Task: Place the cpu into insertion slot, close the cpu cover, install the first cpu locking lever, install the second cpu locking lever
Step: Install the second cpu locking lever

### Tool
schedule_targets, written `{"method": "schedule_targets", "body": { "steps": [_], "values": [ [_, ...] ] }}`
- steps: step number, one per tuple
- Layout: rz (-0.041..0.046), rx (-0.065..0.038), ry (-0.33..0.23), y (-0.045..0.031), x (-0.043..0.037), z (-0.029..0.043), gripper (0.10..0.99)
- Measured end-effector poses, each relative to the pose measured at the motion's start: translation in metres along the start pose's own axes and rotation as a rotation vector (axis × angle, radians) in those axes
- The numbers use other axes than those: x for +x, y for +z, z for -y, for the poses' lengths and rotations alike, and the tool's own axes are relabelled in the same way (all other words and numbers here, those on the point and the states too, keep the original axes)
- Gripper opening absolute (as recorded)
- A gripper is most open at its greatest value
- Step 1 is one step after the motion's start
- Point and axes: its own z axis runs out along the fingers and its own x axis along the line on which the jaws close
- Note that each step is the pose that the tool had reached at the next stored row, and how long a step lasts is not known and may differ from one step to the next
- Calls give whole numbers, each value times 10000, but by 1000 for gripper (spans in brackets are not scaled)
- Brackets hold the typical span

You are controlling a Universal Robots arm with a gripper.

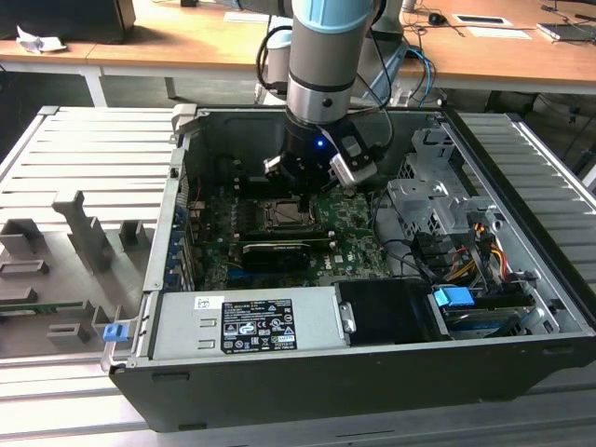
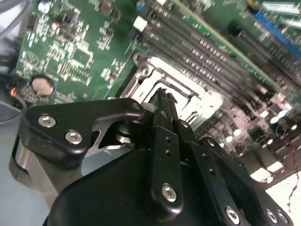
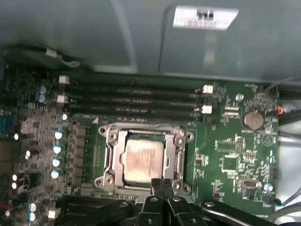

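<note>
The open computer case (image 1: 372, 372) lies on its side on a ribbed grey work surface (image 1: 93, 158), with the green motherboard (image 1: 349, 256) exposed inside. The robot arm (image 1: 326, 56) descends vertically into the case from above, its wrist pointing straight down at the board. The gripper (image 1: 300, 191) hangs directly above the near edge of the insertion slot (image 1: 284, 216). In the first wrist view, the cpu (image 3: 143, 160) is seated flat in the insertion slot (image 3: 109, 141), its silvery top exposed, and the cpu cover (image 3: 181, 146) lies around it as a metal frame. The gripper (image 3: 162, 183) has its fingers pressed together with nothing between them; the fingertips (image 3: 156, 186) sit just at the edge of the socket frame. In the second wrist view, the closed fingertips (image 2: 162, 99) point at the socket's metal rim (image 2: 141, 70). Four memory slots (image 3: 136, 99) run parallel beside the socket.
</note>
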Motion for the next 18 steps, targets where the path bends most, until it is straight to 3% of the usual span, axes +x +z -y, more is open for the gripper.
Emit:
{"method": "schedule_targets", "body": {
  "steps": [3, 7, 10, 12, 14, 16, 18],
  "values": [
    [6, -118, -23, 30, 11, 154, 106],
    [14, -242, -38, 27, 45, 241, 106],
    [20, -312, -43, 47, 335, 221, 106],
    [21, -344, -45, 83, 458, 215, 106],
    [25, -394, -44, 112, 510, 213, 106],
    [33, -514, -48, 162, 509, 218, 106],
    [70, -1005, -51, 168, 513, 276, 106]
  ]
}}
